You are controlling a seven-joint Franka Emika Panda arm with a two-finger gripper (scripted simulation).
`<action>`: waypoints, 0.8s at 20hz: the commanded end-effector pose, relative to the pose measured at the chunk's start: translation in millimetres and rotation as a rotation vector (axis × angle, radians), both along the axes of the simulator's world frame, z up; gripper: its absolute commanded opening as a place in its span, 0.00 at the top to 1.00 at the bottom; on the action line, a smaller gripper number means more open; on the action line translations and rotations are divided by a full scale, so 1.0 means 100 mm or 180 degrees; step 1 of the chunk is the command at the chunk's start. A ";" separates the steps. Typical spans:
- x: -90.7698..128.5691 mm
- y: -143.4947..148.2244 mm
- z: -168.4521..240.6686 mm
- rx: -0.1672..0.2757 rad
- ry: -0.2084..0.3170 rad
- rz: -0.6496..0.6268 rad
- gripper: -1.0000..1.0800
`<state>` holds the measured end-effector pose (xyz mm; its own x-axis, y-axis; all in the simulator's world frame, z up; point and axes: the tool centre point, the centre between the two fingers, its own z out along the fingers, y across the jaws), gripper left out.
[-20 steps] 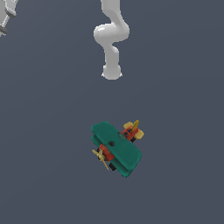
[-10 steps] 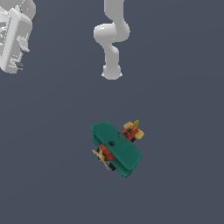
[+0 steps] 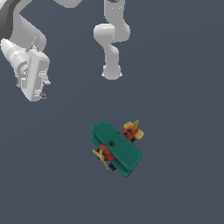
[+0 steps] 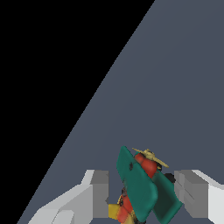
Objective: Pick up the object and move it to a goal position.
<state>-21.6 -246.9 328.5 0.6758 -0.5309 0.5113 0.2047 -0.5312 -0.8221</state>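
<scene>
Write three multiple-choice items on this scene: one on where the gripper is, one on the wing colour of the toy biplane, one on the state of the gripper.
1. In the exterior view, where is the gripper relative to the toy biplane?
A. Up and toward the exterior view's left
B. Directly on it
C. Below it

2. What colour are the biplane's wings?
A. Blue
B. Teal-green
C. White

3. What is the gripper's state?
A. Shut on the biplane
B. Shut on nothing
C. Open, holding nothing

Answers: 1 A, it hangs well apart from the plane. 2 B, both wings show teal-green. 3 C, the wrist view shows the fingers spread with the plane seen between them, untouched.
</scene>
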 end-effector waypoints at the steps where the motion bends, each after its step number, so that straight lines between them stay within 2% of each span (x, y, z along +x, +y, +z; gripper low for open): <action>1: 0.07 0.15 -0.26 0.0108 0.0054 0.0063 0.38; 9: 0.24 0.76 -1.08 0.0410 0.0261 0.0283 0.38; 16: 0.27 1.23 -1.58 0.0583 0.0408 0.0438 0.38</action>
<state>5.1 -133.0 179.5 0.7940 -0.5091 0.3323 0.1569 -0.3565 -0.9210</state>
